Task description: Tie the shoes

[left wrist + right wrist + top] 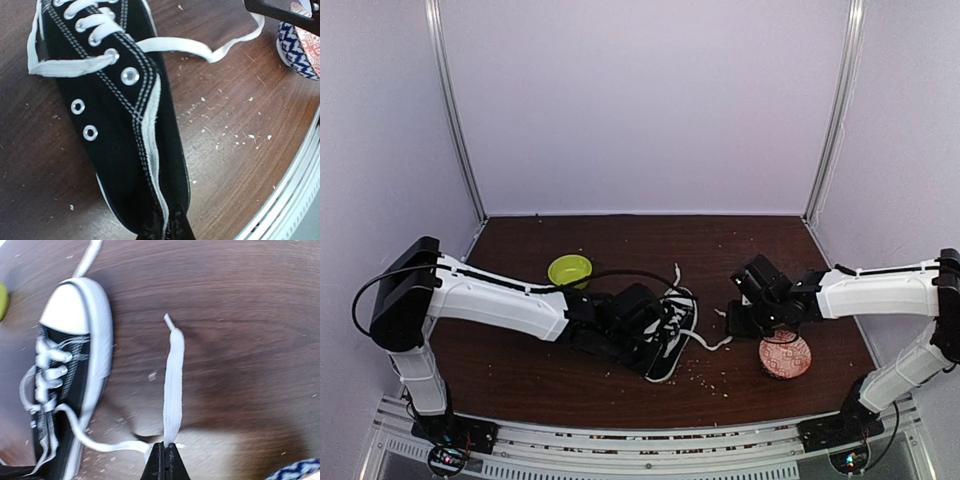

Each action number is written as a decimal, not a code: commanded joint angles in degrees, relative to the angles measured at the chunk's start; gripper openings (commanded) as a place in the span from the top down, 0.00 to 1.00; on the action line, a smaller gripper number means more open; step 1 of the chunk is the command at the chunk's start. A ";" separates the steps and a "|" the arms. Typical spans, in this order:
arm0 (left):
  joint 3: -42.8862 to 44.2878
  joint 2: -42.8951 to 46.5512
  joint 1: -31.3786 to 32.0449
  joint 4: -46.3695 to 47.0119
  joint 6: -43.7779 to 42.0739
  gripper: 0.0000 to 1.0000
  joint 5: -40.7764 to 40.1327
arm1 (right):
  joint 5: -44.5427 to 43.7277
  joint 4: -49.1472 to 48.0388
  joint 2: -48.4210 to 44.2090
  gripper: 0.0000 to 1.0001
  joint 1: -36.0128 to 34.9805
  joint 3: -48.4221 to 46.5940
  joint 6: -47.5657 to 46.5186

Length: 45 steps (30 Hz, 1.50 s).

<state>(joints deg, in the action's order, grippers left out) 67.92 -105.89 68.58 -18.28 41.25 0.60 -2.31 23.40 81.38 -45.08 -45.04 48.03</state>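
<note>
So the right gripper pinches the lace, and the left gripper is clamped on the sneaker heel. Tug too hard and the lace probably slips free.

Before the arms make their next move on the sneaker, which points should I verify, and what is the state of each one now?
1. Left gripper shut on the sneaker at its heel: ok.
2. Right gripper shut on one lace: ok.
3. That lace's free end lies straight on the table: ok.
4. Second lace held: not ok; it lies loose beyond the toe cap.
5. Knot begun: not ok.
6. Right gripper clear of the patterned container: cannot tell.
</note>
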 commanded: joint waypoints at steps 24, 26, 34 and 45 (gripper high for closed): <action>-2.43 13.58 -4.01 5.57 9.10 0.36 -2.71 | -6.17 -7.08 -8.65 1.00 -7.43 8.18 7.89; -1.49 10.69 -5.21 7.40 10.18 0.36 -1.37 | -7.26 -6.66 -10.75 1.00 -7.40 8.82 7.91; -0.54 1.81 -7.52 12.64 17.36 0.38 1.95 | -10.26 -4.51 -15.58 1.00 -7.31 10.89 6.68; 1.08 -2.86 -8.46 10.68 21.76 0.38 0.87 | -9.10 -6.40 -17.03 1.00 -7.38 13.68 2.64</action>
<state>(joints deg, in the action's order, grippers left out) 67.51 -107.50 60.45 -9.50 60.49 1.48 -10.41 17.34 64.97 -52.27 -32.25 53.06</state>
